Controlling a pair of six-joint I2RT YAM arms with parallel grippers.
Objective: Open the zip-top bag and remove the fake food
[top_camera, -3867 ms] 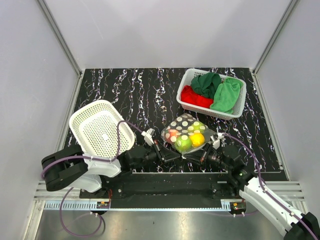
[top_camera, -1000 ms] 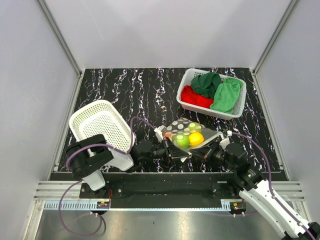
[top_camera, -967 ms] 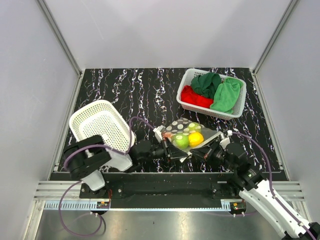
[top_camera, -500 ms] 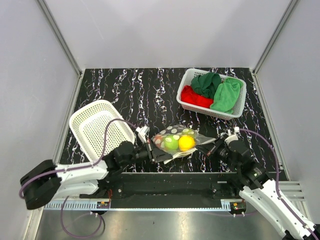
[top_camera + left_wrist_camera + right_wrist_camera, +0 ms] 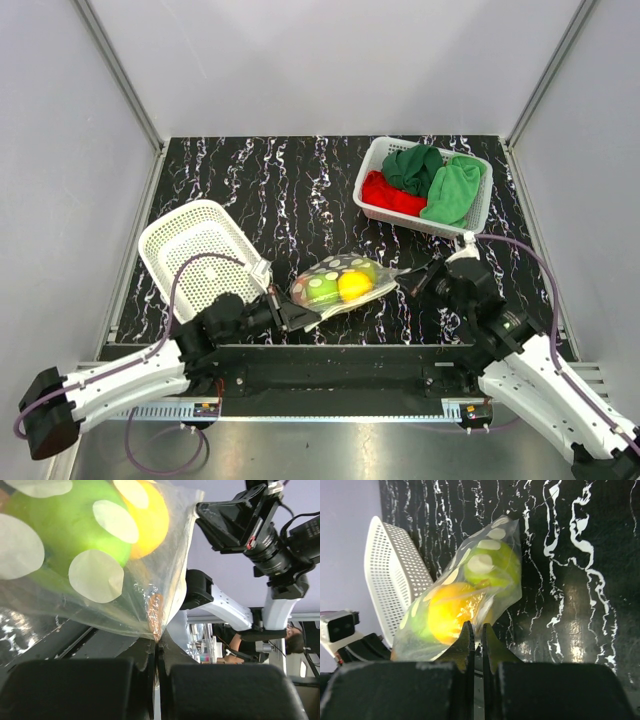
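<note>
The zip-top bag (image 5: 340, 284) is clear with white dots and hangs stretched between my two grippers just above the dark table. Inside it show a green apple (image 5: 322, 289) and a yellow fruit (image 5: 353, 286). My left gripper (image 5: 291, 316) is shut on the bag's near-left edge; in the left wrist view its jaws (image 5: 157, 641) pinch the plastic under the apple (image 5: 60, 530). My right gripper (image 5: 413, 277) is shut on the bag's right edge. In the right wrist view that gripper (image 5: 476, 631) nips the plastic just below the yellow fruit (image 5: 449, 614).
An empty white perforated basket (image 5: 195, 262) lies tilted just left of the bag, close to the left arm. A second white basket (image 5: 410, 222) with red and green cloths stands at the back right. The table's front edge runs right under both arms.
The bag has travelled left with both grippers still on it. The left arm has drawn back and stretched out low to the left; the right arm has reached forward and slightly right.
</note>
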